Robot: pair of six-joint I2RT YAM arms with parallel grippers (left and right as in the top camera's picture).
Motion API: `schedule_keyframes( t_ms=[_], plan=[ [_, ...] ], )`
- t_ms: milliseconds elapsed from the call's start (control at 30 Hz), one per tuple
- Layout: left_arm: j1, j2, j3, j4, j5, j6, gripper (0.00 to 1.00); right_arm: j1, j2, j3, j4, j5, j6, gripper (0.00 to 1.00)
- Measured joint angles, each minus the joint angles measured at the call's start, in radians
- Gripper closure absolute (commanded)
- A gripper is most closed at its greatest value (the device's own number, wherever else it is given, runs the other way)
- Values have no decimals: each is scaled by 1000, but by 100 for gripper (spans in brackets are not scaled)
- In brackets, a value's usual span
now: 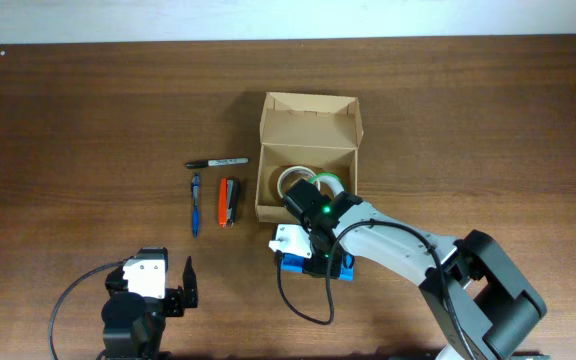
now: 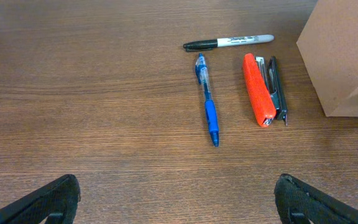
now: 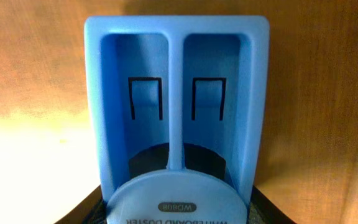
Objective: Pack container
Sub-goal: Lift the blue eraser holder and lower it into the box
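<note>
**A:** Out in the middle of the desk point(image 1: 68, 100), the container point(image 1: 308, 125) sits with its flap up and a tape roll point(image 1: 293, 182) inside.

**B:** The right hand point(image 1: 313, 255) is near its front wall, straddling the blue duster point(image 3: 176, 93). It's gripping. The left hand point(image 2: 176, 208) is wide open and empty, near the front edge.

**A:** Stapler point(image 2: 258, 90), pen point(image 2: 207, 99) and marker point(image 2: 229, 42) lie left of the container.

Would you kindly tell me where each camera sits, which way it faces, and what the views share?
Overhead: above the table, facing straight down on the container, pen, stapler and blue duster; left arm and right arm show.
Left wrist: low, facing forward at marker, pen, stapler and a container corner; open left claw tips show.
Right wrist: facing down, close on the blue duster; the right claw flanks its near end.
Shared: overhead and left wrist show pen and stapler.
</note>
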Motion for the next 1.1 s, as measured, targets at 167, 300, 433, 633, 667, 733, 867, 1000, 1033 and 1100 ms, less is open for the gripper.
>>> schedule_keyframes(
  t_ms=[167,300,433,633,667,733,867,1000,1033,1100],
  plan=[
    [0,0,0,0,0,0,0,0,15,24,-67,-104,45,67],
    [0,0,0,0,0,0,0,12,21,72,-116,-201,72,68],
    [0,0,0,0,0,0,1,62,22,144,-129,-251,82,68],
    [0,0,0,0,0,0,1,152,22,291,-146,-260,106,68],
    [0,0,0,0,0,0,0,157,22,319,-147,-250,116,68],
    [0,0,0,0,0,0,1,159,23,391,-149,-198,146,68],
    [0,0,0,0,0,0,1,151,23,534,-147,-26,208,67],
    [0,0,0,0,0,0,0,125,23,618,-134,159,252,66],
    [0,0,0,0,0,0,0,117,22,621,-133,181,256,66],
    [0,0,0,0,0,0,0,86,23,621,-137,227,262,66]
  ],
)
